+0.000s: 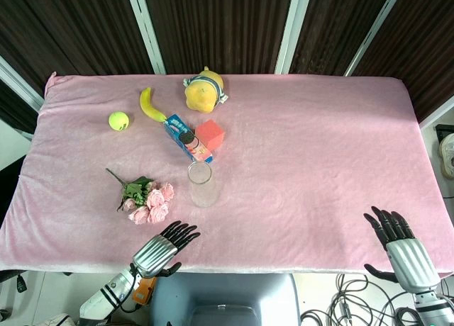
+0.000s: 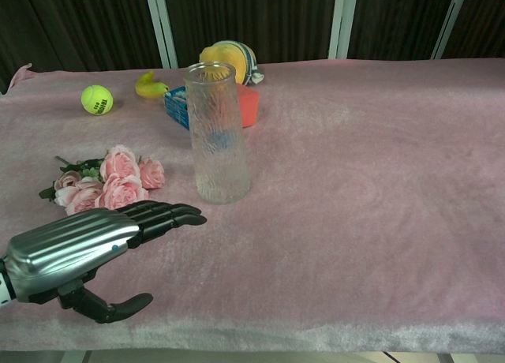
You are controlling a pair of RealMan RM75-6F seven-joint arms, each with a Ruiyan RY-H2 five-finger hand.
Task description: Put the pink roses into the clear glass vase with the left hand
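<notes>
A bunch of pink roses (image 1: 147,200) (image 2: 106,181) with green leaves lies flat on the pink tablecloth, left of centre. The clear glass vase (image 1: 202,183) (image 2: 215,134) stands upright just to their right, with nothing in it. My left hand (image 1: 162,248) (image 2: 95,241) hovers at the front edge, just short of the roses, fingers stretched out and apart, holding nothing. My right hand (image 1: 397,241) is at the front right corner, fingers apart, holding nothing; the chest view does not show it.
Behind the vase lie a blue box (image 1: 186,137), a red block (image 1: 210,134), a banana (image 1: 149,105), a yellow plush toy (image 1: 204,90) and a tennis ball (image 1: 118,120) (image 2: 96,99). The pink table (image 1: 319,156) stretches bare to the right.
</notes>
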